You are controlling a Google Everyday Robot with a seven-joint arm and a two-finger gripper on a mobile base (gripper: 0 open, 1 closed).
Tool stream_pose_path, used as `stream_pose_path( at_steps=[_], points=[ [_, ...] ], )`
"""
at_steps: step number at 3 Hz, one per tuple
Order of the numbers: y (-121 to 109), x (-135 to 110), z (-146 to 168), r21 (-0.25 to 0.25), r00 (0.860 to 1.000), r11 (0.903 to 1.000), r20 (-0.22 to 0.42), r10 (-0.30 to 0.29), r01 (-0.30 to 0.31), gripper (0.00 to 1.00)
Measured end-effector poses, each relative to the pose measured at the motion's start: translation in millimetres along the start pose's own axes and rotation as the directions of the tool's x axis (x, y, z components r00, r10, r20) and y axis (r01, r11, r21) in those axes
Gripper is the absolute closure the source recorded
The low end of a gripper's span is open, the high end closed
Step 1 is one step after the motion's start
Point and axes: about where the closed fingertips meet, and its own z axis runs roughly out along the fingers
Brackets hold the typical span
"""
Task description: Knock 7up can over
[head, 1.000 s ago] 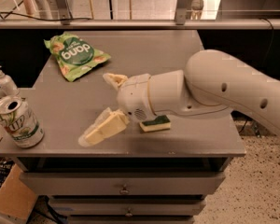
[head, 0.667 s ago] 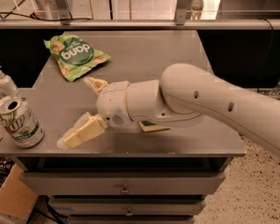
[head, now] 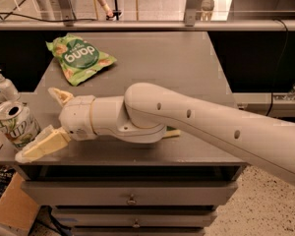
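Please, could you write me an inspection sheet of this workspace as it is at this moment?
Surface: grey table top, over drawers.
Job's things: 7up can upright at front left corner, not yet knocked over.
Clutter: green snack bag at back left; white pump bottle behind the can; small green item mostly hidden under arm.
End effector: open, low over the table, just right of the can; lower finger beside its base.
Cables: black cable at right.
Surroundings: cardboard box, speckled floor.

Your hand [head: 39, 123], at the tabletop's [head: 187, 63] front left beside the 7up can [head: 12, 127], looks smooth matt plastic; the can shiny metal; the tabletop dull, smooth.
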Motion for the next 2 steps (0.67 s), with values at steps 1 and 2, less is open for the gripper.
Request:
stream_pose_path(
  at_steps=[1,2],
  points=[
    [3,-5,32,-0.037,0.998,0.9993,0.056,0.005,-0.002,0.16],
    [6,-7,45,-0.055,0.996,0.9984,0.088,0.019,-0.014,0.40]
  ],
)
